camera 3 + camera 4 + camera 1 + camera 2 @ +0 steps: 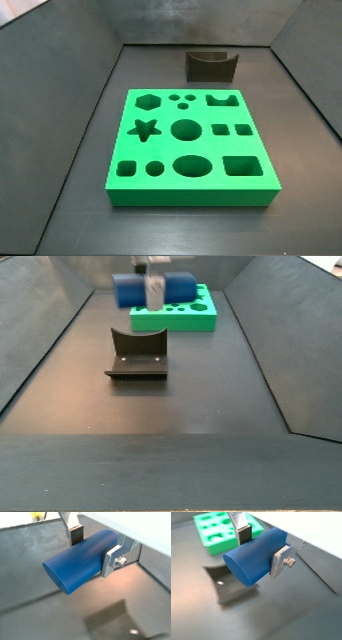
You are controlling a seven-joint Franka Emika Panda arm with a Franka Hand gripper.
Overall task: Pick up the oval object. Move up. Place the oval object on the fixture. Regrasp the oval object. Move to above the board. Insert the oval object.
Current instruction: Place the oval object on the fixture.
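Observation:
My gripper (93, 549) is shut on the oval object (77, 564), a smooth blue peg lying crosswise between the silver fingers (112, 561). Both wrist views show it gripped near its middle, with one oval end (241, 572) sticking out. In a side view the gripper (155, 291) hangs with the peg (130, 291) in the air above the fixture (136, 356), a dark notched block on the floor. The green board (183, 313) lies just behind it. Another side view shows the board (191, 150) and the fixture (210, 65) but not the gripper.
Dark grey sloping walls (54, 326) close in the floor on both sides. In the wrist views the fixture (226, 587) lies below the peg, and in one of them a corner of the board (216, 534) shows beyond it.

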